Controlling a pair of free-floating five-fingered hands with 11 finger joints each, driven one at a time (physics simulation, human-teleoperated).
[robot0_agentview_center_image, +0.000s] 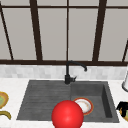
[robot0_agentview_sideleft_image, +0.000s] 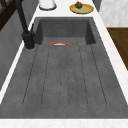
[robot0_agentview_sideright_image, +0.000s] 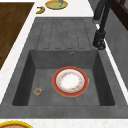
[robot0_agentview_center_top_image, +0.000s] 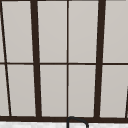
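A white plate with a red and orange rim lies flat on the floor of the dark grey sink basin. In the front view this plate is partly covered by a glossy red ball, which is nearer the camera. In the left side view just the plate's far rim peeks over the basin's edge. A small round brownish thing rests on the basin floor near the front corner. The black faucet stands behind the sink, its spout arching right.
The ribbed draining board forms the sink's left half. On the left counter are a yellow-rimmed plate and a banana. On the right counter a yellow plate carries a dark lump, beside a white container. A window is behind.
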